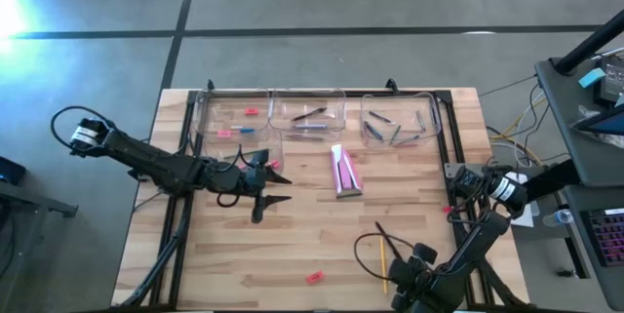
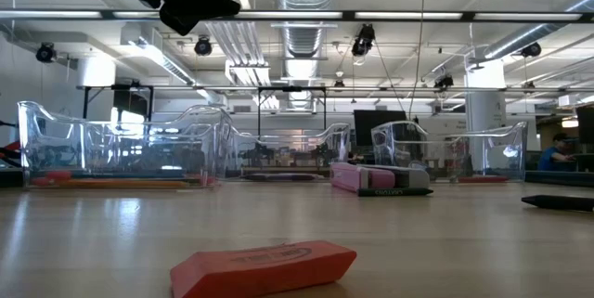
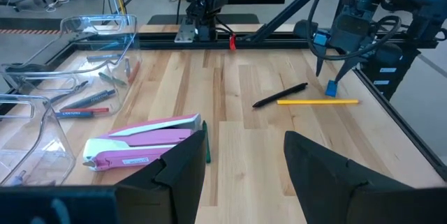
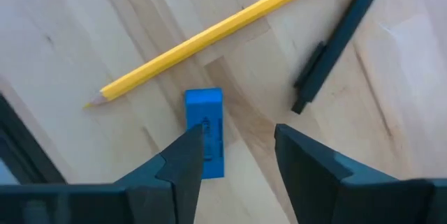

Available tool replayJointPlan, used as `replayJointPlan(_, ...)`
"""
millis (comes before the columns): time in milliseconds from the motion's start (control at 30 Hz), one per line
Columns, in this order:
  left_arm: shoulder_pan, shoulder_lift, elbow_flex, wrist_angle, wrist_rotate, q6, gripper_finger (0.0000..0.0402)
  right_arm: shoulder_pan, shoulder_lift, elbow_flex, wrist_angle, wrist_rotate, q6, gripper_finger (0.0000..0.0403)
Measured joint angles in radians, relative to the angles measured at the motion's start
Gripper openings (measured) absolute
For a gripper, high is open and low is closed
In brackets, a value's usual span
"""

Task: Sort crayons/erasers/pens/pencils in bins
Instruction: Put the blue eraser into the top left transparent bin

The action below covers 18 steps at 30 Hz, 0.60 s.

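The sorting looks partly done. The clear, see-through plastic bins (image 1: 312,118) stand in a row toward twelve o'clock on the pale wooden table (image 1: 292,245). The one at eleven o'clock holds small pink-red pieces and a short blue one, the middle one dark pens, and the one at one o'clock several grey sticks.

Loose items remain. A stubby pink-red eraser (image 1: 313,277) lies at six o'clock, and a pink and white stapler (image 1: 344,171) lies near the centre, below the bins. A yellow pencil (image 4: 209,32), a black pen (image 4: 339,35) and a small blue block (image 4: 204,133) sit together near five o'clock.

The right gripper (image 4: 234,151) is down over that cluster, its fingers apart with the blue block just beside the gap, under one fingertip; nothing is clamped yet. The left gripper (image 1: 261,194) hovers at nine o'clock of centre, below the bins, fingers apart and empty. By this reckoning several picks are left.
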Motion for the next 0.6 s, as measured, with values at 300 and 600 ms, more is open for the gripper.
replayJointPlan(300, -0.001, 0.000, 0.000, -0.006, 0.001, 0.000, 0.0180, 0.000, 0.000, -0.019, 0.031, 0.001, 0.003, 0.0168)
replayJointPlan(600, -0.001, 0.000, 0.000, -0.010, 0.004, 0.000, 0.0180, 0.000, 0.000, -0.058, 0.103, 0.002, 0.004, 0.0169)
